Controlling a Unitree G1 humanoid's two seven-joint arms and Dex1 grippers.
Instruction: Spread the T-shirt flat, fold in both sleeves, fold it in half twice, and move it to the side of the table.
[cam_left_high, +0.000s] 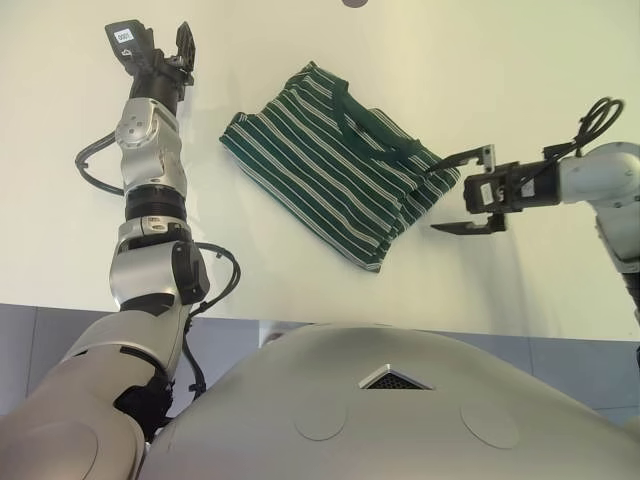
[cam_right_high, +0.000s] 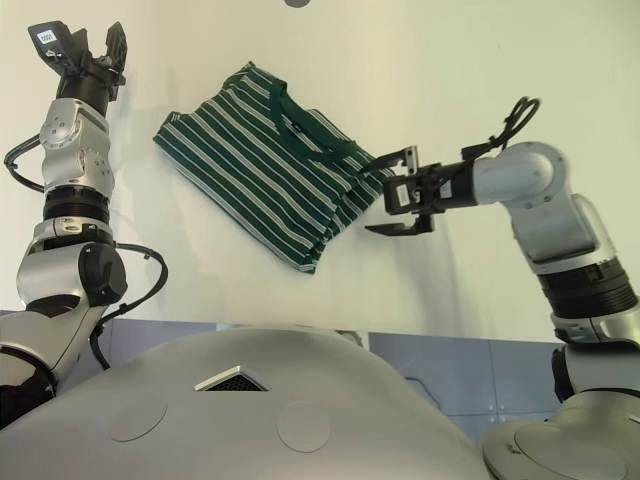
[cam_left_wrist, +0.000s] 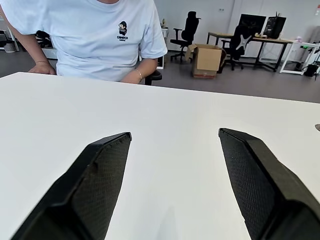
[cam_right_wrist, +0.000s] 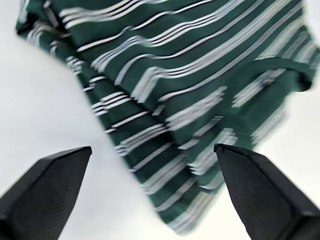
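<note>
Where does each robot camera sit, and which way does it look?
Left eye view: on the head, looking down at the table and T-shirt; left gripper and right gripper show.
Right eye view: beside it, same scene.
Left wrist view: on the left wrist, looking across the table; open left gripper shows.
Right wrist view: on the right wrist, facing the T-shirt; open right gripper shows.
Shared: both eyes and the right wrist see the T-shirt.
</note>
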